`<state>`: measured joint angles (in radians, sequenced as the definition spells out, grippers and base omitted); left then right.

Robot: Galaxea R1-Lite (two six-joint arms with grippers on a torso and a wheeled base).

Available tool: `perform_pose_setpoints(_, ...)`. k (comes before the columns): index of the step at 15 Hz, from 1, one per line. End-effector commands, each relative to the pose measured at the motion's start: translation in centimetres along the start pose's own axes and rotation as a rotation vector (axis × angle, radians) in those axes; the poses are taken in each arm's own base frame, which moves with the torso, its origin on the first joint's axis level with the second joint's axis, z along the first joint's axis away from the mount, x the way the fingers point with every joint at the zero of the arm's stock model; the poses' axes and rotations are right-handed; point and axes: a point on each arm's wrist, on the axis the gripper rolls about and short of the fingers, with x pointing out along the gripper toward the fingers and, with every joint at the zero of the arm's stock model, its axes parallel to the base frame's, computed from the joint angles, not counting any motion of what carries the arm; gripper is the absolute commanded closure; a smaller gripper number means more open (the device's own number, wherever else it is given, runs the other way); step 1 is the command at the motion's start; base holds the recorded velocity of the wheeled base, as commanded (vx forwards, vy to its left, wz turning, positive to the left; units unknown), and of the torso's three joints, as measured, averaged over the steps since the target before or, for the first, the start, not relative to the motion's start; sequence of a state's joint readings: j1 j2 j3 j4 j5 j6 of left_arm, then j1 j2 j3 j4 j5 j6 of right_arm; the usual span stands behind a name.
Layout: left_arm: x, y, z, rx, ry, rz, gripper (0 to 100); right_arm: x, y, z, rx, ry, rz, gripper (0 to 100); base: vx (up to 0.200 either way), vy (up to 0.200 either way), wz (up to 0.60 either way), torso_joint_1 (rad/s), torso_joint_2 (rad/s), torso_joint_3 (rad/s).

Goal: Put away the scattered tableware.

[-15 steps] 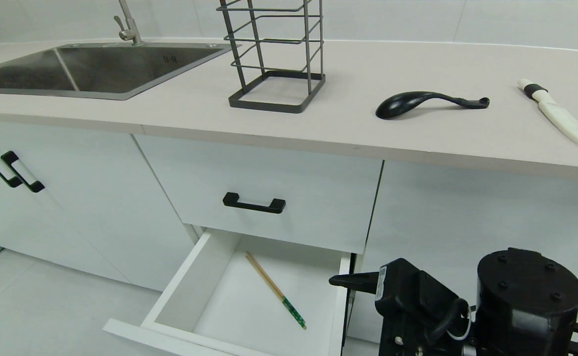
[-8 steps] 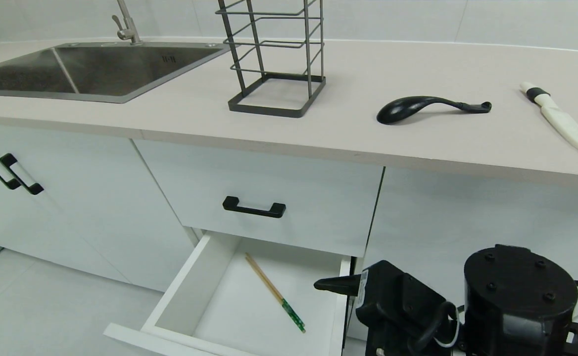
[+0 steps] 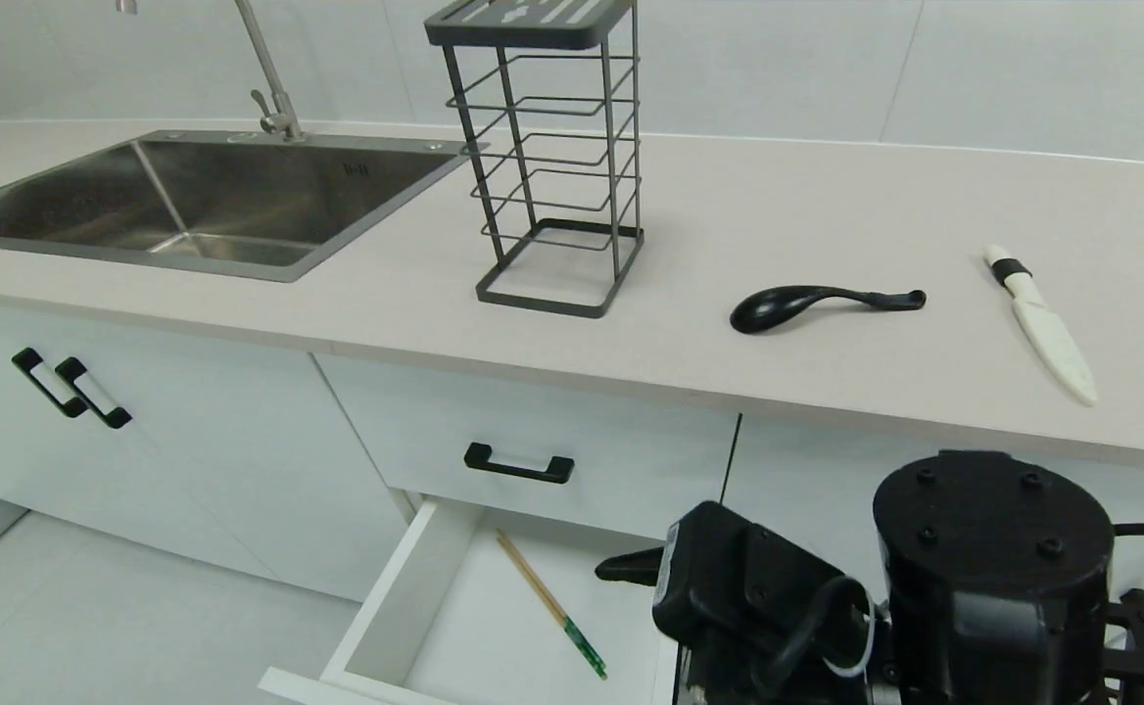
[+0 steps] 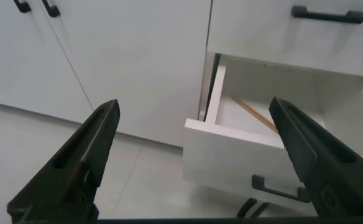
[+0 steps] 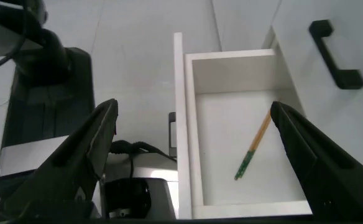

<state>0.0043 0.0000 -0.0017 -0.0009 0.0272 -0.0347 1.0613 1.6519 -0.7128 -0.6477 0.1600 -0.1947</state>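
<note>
Both spread wide: right hand [image 5: 192,112] over chopsticks [image 5: 256,146] in open drawer [image 5: 180,124]; left hand [image 4: 192,106] facing that drawer.

Counter [image 3: 778,215] and open drawer [image 3: 398,599] carrying the tableware.
A wire rack [image 3: 533,34] is standing on the counter beside the sink [image 3: 200,196], with a black ladle [image 3: 778,305] and a white knife [image 3: 1042,330] lying to its right; chopsticks [image 3: 552,602] are lying in the drawer.

The spoon [image 3: 786,303] looks glossy black plastic, the chopsticks [image 3: 550,604] wooden (green-painted tips), the sink [image 3: 239,176] brushed metal
</note>
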Motion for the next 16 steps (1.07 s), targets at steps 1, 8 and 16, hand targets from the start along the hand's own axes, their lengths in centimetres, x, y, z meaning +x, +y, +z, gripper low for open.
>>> perform_pose_setpoints(1,0.0,0.0,0.0,-0.001,-0.001,0.001,0,0.0,0.0,0.8,-0.004,-0.012,0.000,0,0.000,0.000,0.00,0.246,-0.47,-0.217)
perform_pose_setpoints(8,0.0,0.0,0.0,-0.001,-0.001,0.001,0,0.3,-0.2,1.9,0.004,0.034,0.009,0,0.000,0.000,0.00,0.223,-0.48,-0.221)
perform_pose_setpoints(16,0.0,0.0,0.0,-0.001,-0.001,0.001,0,0.8,-0.7,2.2,0.016,0.101,0.021,0,0.000,0.000,0.00,0.306,-0.51,-0.248)
